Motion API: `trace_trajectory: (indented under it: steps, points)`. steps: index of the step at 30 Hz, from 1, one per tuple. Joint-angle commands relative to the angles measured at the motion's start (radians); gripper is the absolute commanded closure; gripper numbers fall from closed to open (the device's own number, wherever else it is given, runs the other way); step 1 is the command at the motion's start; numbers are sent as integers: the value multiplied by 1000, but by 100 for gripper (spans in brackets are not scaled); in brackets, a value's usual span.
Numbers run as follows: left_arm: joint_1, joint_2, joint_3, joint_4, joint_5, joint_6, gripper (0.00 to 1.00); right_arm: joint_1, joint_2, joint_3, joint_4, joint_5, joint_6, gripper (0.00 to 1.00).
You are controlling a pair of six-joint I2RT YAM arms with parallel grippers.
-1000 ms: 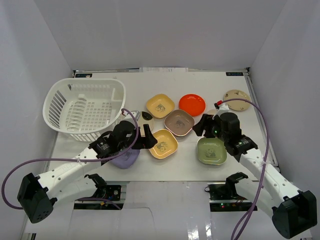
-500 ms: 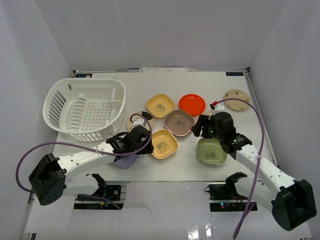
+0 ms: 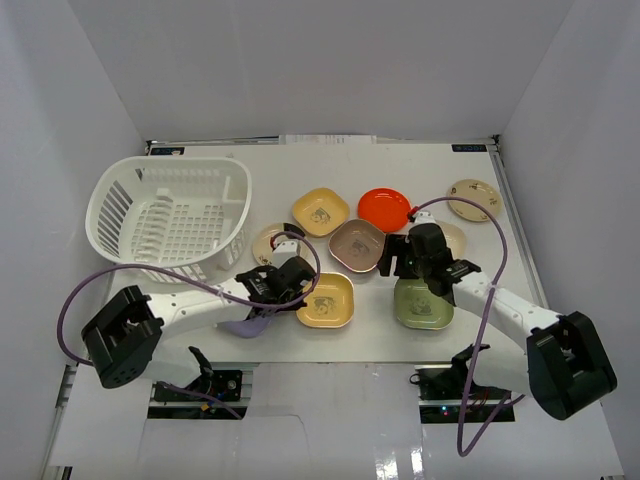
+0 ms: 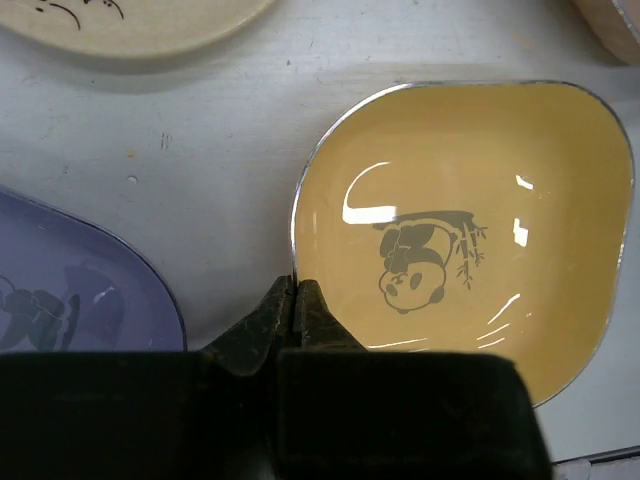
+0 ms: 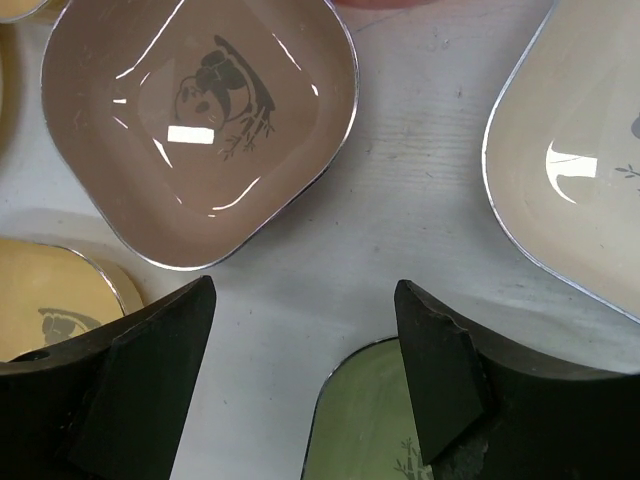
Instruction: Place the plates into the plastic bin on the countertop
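Note:
My left gripper (image 4: 294, 292) is shut on the left rim of a yellow panda plate (image 4: 470, 230), which lies flat on the countertop (image 3: 300, 170). From above, that gripper (image 3: 302, 295) sits at the edge of this yellow plate (image 3: 332, 300). A lavender plate (image 3: 248, 322) lies partly under the left arm. My right gripper (image 5: 305, 300) stands open over bare table between a brown plate (image 5: 200, 120) and a green plate (image 5: 370, 420), holding nothing. The white plastic bin (image 3: 110, 215) stands at the far left with no plate visible in it.
More plates lie about: a second yellow one (image 3: 320, 211), an orange-red one (image 3: 384, 208), a round cream one (image 3: 474, 198), a cream one (image 3: 270, 243) near the bin, and another cream one (image 5: 580, 170) right of my right gripper. White walls close in the table.
My left gripper came down to the yellow plate's rim and closed from wide open. The right gripper came down lower and opened a little wider.

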Motion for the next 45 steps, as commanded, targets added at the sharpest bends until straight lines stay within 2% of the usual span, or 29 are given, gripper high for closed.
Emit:
trace_trajectory:
  steps: [1, 2, 7, 14, 19, 22, 24, 25, 26, 28, 29, 31, 32, 38, 41, 45]
  points:
    - [-17, -52, 21, -12, -32, 11, 95, 9, 45, 55, 86, 36, 17, 22]
    - [-17, -66, 24, -19, -26, 13, 100, 10, 58, 62, 88, 38, 19, 23]
    - [-20, -191, 50, -50, 8, 16, 100, 15, 107, 73, 117, 39, 46, 33]
    - [-19, -401, 148, -140, -41, 26, 100, 14, 197, 110, 157, 84, 74, 34]
    - [1, -452, 299, -269, -284, 43, 100, 15, 257, 136, 174, 108, 97, 40]
    - [50, -419, 418, -246, -392, 146, 100, 15, 300, 154, 192, 107, 117, 50]
    - [166, -382, 489, -223, -374, 196, 100, 15, 326, 159, 195, 104, 127, 58]
    - [223, -370, 504, -188, -298, 239, 100, 14, 331, 159, 198, 104, 132, 61]
    - [339, -362, 510, -168, -252, 252, 100, 15, 334, 156, 206, 104, 134, 67]
    - [458, -328, 521, -122, -152, 273, 100, 15, 334, 153, 218, 108, 138, 74]
    - [553, -313, 529, -120, -94, 273, 100, 14, 334, 157, 218, 108, 138, 82]
    - [644, -272, 558, -121, -41, 260, 100, 15, 325, 157, 218, 110, 140, 89]
    - [724, -264, 561, -113, 15, 260, 100, 15, 306, 151, 221, 110, 140, 92]
    - [1012, -212, 521, -101, 108, 223, 100, 14, 141, 137, 202, 125, 118, 92]
    - [1101, -215, 431, -81, 109, 207, 100, 14, 60, 145, 188, 105, 98, 92]
    - [1149, -199, 342, -56, 65, 210, 100, 17, 9, 173, 159, 53, 80, 92]
